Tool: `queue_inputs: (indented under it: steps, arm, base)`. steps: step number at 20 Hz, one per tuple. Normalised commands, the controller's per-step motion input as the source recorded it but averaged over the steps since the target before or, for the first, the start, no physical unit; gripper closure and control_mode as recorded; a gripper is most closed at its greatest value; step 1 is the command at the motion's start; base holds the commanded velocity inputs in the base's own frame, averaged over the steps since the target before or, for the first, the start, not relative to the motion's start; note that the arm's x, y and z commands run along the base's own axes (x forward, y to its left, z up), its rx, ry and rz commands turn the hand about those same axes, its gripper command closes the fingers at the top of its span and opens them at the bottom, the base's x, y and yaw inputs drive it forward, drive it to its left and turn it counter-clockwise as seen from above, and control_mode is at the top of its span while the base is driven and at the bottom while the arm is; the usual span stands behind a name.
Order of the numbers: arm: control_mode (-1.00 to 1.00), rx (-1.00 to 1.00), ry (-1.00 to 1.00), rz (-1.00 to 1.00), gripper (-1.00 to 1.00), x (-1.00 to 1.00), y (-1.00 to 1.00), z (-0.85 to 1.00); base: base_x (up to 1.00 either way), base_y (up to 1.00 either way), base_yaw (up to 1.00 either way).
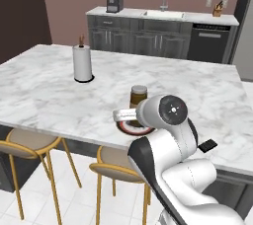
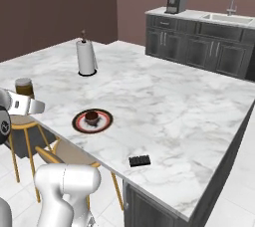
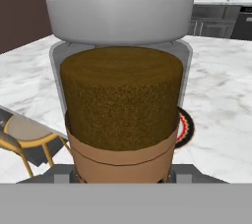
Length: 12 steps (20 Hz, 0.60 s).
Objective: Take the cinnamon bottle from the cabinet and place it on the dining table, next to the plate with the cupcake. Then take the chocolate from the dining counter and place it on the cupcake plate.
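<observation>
- My claw (image 3: 123, 176) is clenched on the cinnamon bottle (image 3: 120, 90), upright and filling my hand view; it is out of the cabinet but not yet set down.
- Just beyond it, the plate (image 2: 92, 121) carries the cupcake (image 2: 91, 117).
- The chocolate (image 2: 139, 161) lies untouched, well off to my right.
- Further out, the dining table (image 1: 163, 86) holds a paper towel roll (image 1: 82, 63).
- Farthest, a sink counter (image 1: 163, 16) with a coffee machine (image 1: 114, 2).

Showing brown cinnamon bottle (image 3: 120, 105) under grey lid, red-brown-rimmed plate (image 2: 92, 121), black chocolate (image 2: 139, 161), white grey-veined dining table (image 2: 164, 101).
</observation>
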Motion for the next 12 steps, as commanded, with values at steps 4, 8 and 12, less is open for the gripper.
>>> queue_inputs:
  steps: [4,8,12]
  arm:
    - [1.0,0.0,0.0,0.0,1.0,0.0,0.0,0.0]
    - [1.0,0.0,0.0,0.0,1.0,0.0,0.0,0.0]
    - [1.0,0.0,0.0,0.0,1.0,0.0,0.0,0.0]
  base:
    - [0.41,0.12,-0.11]
    - [0.06,0.01,0.0]
    - [0.0,0.0,0.0]
